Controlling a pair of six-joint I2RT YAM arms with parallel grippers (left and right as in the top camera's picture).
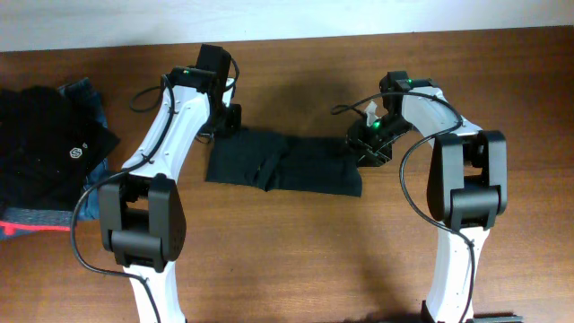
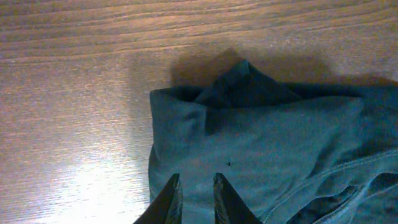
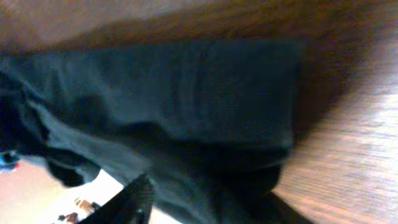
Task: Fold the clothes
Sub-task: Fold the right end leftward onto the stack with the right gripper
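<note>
- Left jaws: stood almost closed, with a narrow gap between the tips, well above the far left corner of the T-shirt [image 1: 305,166]; they held no fabric.
- Right jaws: stood apart at the opposite end, with dark cloth bunched between them; the wrist view was blurred, so a grip could not be confirmed.
- T-shirt: lay on the bench [image 1: 296,251] as a long, roughly folded strip between the two arms; a raised crease ran near its middle.
- Handling, as judged: light, thin and limp; it would sag and trail when lifted and hold no shape; take hold at the end corners, pinching all layers together.
- Outward: a black emblem garment [image 1: 76,152] and jeans [image 1: 85,94] lay well apart at the left edge.
</note>
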